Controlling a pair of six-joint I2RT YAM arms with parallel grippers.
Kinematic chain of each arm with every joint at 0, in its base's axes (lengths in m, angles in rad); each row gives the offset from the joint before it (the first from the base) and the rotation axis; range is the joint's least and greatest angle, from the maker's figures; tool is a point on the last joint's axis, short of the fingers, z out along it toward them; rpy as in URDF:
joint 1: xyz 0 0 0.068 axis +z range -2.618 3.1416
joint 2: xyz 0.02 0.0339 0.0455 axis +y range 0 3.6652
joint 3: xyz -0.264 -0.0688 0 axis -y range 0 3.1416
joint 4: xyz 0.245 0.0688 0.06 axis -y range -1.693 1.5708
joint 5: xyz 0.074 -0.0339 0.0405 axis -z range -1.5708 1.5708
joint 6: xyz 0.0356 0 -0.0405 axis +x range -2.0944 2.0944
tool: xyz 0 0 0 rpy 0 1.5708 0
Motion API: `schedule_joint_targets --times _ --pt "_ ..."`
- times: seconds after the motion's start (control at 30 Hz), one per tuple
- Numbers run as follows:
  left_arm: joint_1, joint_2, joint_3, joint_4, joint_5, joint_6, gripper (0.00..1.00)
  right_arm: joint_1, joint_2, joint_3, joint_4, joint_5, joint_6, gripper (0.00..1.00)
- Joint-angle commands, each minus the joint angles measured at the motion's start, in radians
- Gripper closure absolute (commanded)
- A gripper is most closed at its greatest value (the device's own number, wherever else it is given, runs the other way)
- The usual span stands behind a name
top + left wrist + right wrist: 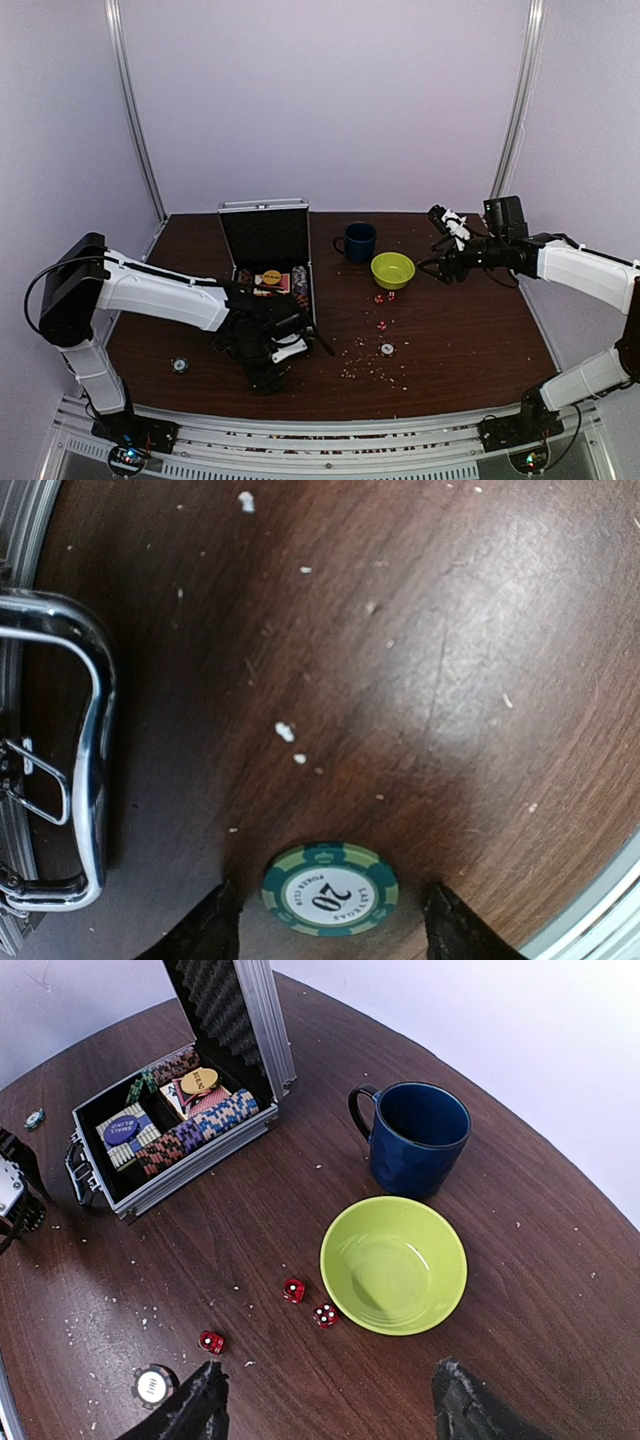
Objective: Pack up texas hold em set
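Note:
The silver briefcase [265,235] stands open at the table's back, lid up, holding chip rows [195,1125], a blue card box [130,1130] and a red one [205,1100]. My left gripper [265,372] is open in front of the case, its fingers on either side of a green "20" chip [330,889] lying flat, not touching it. The case handle [95,750] is beside it. My right gripper [437,245] is open and empty, held above the table right of the bowl. Three red dice [293,1290] [326,1315] [211,1341] lie below it. The red triangle is in the case.
A yellow-green bowl [393,1265] and a dark blue mug [415,1138] stand right of the case. A black-and-white chip [152,1385] lies near the dice, and another chip [180,366] lies at the front left. Pale crumbs dot the table's front middle [375,372].

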Motion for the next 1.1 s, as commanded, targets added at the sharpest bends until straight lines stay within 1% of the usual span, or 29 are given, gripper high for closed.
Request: schedule_joint_targets --times 0.0,0.3,0.73,0.87,1.0,1.07 --pt "-0.003 0.032 0.019 -0.002 -0.022 -0.007 0.38 -0.002 0.007 -0.009 0.015 -0.015 -0.016 0.3" --pt "-0.003 0.051 0.018 0.003 0.011 0.007 0.52 -0.002 0.011 -0.009 0.008 -0.02 -0.024 0.29" --pt "-0.003 0.032 0.013 -0.028 0.005 0.002 0.67 -0.002 0.022 -0.009 0.002 -0.025 -0.03 0.29" --pt "-0.003 -0.047 0.043 -0.047 -0.014 -0.008 0.7 -0.002 0.023 -0.008 0.0 -0.026 -0.03 0.29" --pt "0.015 -0.156 0.089 -0.064 -0.074 -0.029 0.7 -0.002 0.026 -0.008 0.0 -0.025 -0.03 0.29" --pt "0.035 -0.195 0.1 -0.067 -0.128 -0.044 0.7 -0.002 0.029 -0.007 -0.002 -0.025 -0.03 0.29"
